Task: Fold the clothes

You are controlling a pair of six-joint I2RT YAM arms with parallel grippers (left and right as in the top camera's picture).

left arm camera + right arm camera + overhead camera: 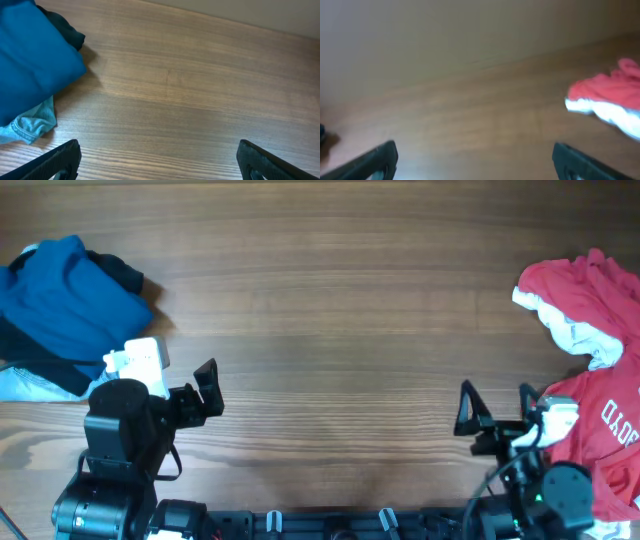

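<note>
Clothes (570, 285) heaped at both table (330, 330) ends — well apart.

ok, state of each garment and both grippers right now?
blue shirt, top of left pile, smooth
black garment, crumpled beneath it
pale blue garment, bunched beneath it
red shirts, crumpled heap, unfolded
left gripper, open, empty
right gripper, open, empty
</note>
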